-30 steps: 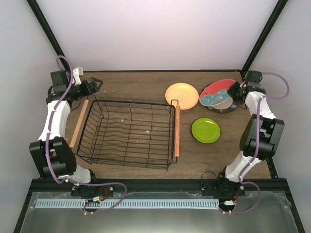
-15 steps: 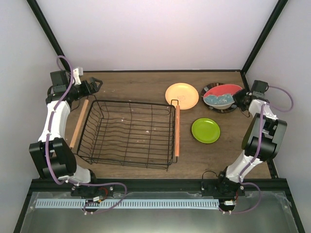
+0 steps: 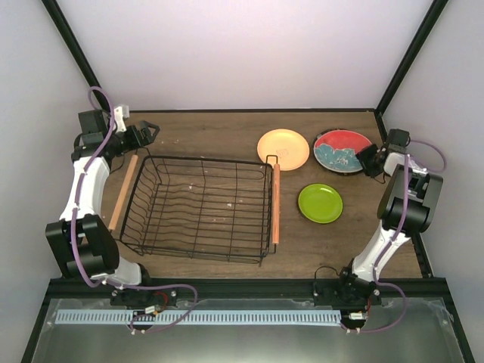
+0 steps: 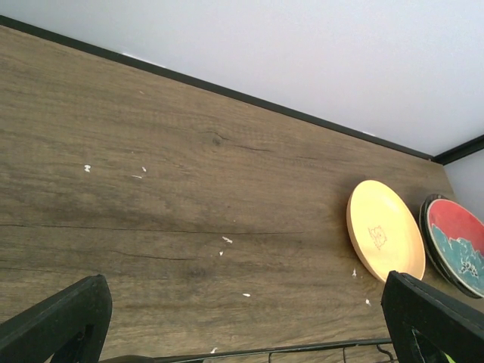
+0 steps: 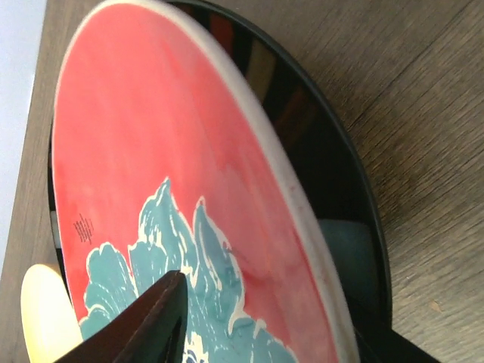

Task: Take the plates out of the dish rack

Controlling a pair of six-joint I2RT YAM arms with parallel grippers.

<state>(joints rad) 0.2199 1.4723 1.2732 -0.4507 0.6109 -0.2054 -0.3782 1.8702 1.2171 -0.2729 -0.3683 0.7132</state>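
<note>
Lowered but still tilted, your red-and-teal plate (image 3: 342, 150) atop the dark-rimmed plate (image 5: 281, 98), right end effector (image 3: 367, 159) straddling its rim, grip unclear, left end effector (image 4: 249, 321) spread.

Soft, bright, even light fills every view, and shadows are faint. From the left wrist the table (image 4: 189, 189) is sharp and the left fingers (image 4: 53, 325) are dark blurs. The close red plate (image 5: 174, 189) looks slightly soft, and the black plate (image 5: 302, 121) beneath glints.
</note>
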